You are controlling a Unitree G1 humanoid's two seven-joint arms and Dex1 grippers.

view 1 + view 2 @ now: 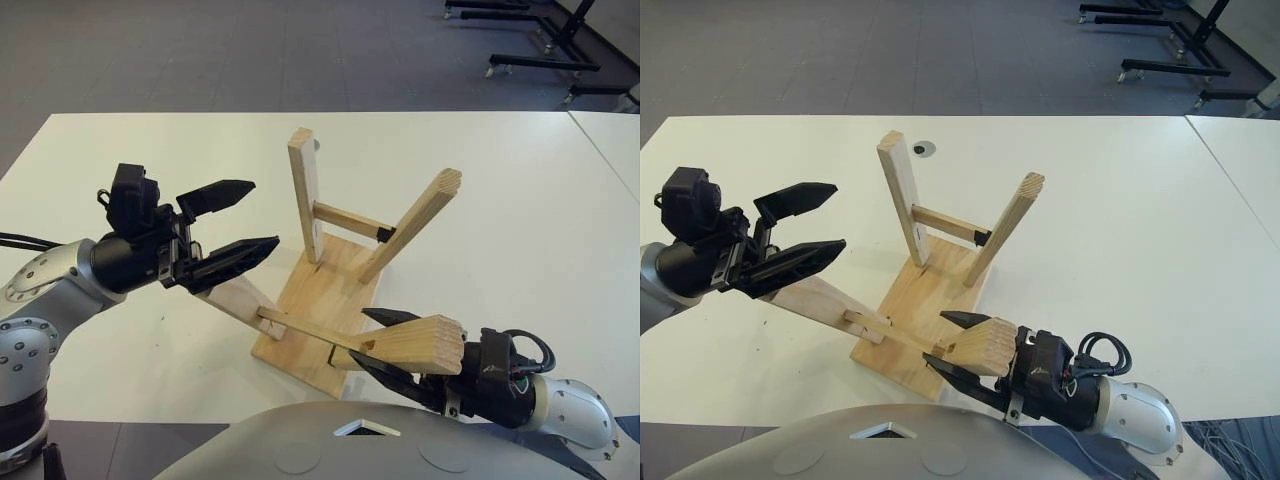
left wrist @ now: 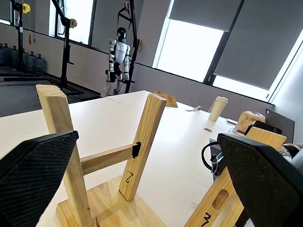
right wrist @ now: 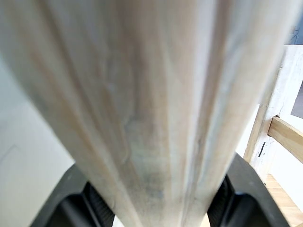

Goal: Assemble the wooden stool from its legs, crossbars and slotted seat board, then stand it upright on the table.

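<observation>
The stool lies upside down, its seat board (image 1: 320, 295) flat on the white table (image 1: 520, 230). Two far legs (image 1: 305, 190) (image 1: 418, 222) stand up from the board, joined by a crossbar (image 1: 348, 220). My left gripper (image 1: 262, 213) is open just above the tilted near-left leg (image 1: 232, 298), not touching it. A thin crossbar (image 1: 300, 327) runs from that leg to the near-right leg (image 1: 418, 343), and my right gripper (image 1: 935, 338) is shut on that leg's end. The left wrist view looks between its fingers (image 2: 38, 179) at the far legs (image 2: 142, 146).
A small round hole (image 1: 924, 148) marks the table behind the stool. A second table (image 1: 612, 135) adjoins on the right. Wheeled black stands (image 1: 530, 50) are on the floor beyond. A paper cup (image 2: 218, 108) stands on a table in the left wrist view.
</observation>
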